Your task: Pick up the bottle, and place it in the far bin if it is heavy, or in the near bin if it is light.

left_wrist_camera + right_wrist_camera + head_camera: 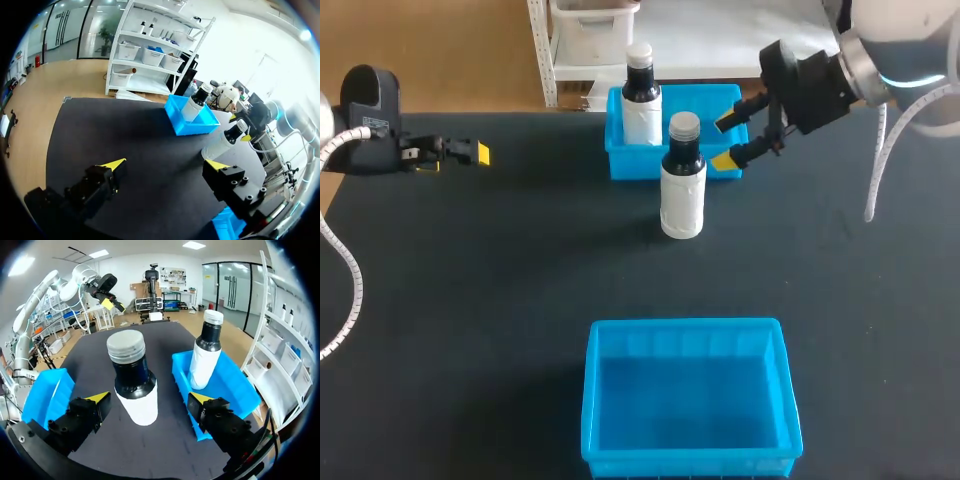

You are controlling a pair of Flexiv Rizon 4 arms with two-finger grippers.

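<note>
While the dark bottle with a white label and grey cap (682, 180) stands upright on the black surface (470, 300), the right end effector (726, 140) sits just beside it. Its two yellow-tipped fingers are spread wide and are not touching the bottle. Close beside this end effector is the far blue plastic bin (625, 165), with a second bottle of the same kind (641, 95) inside. The near blue plastic bin (590, 400) is well apart from it. The left end effector (478, 152) is far off, fingers spread too.
</note>
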